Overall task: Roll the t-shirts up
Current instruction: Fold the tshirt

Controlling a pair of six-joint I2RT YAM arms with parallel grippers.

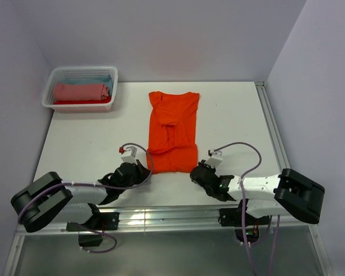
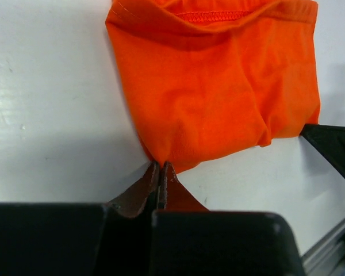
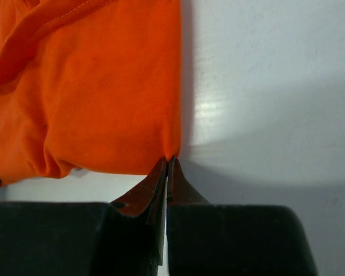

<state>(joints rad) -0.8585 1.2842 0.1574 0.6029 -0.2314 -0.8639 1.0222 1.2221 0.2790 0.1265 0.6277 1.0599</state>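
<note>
An orange t-shirt (image 1: 172,129) lies folded into a long strip on the white table, neck end far, hem end near. My left gripper (image 1: 142,170) is shut on the near left corner of the orange t-shirt (image 2: 218,86); its tips (image 2: 161,165) pinch the cloth. My right gripper (image 1: 196,171) is shut on the near right corner of the orange t-shirt (image 3: 92,92); its tips (image 3: 170,161) pinch the edge. Both corners look slightly pulled up. Salmon-pink (image 1: 80,91), pale blue and red garments lie in the basket.
A white lattice basket (image 1: 80,106) stands at the far left of the table. A metal rail (image 1: 273,126) runs along the table's right edge. The right gripper's dark body shows at the right edge of the left wrist view (image 2: 333,144).
</note>
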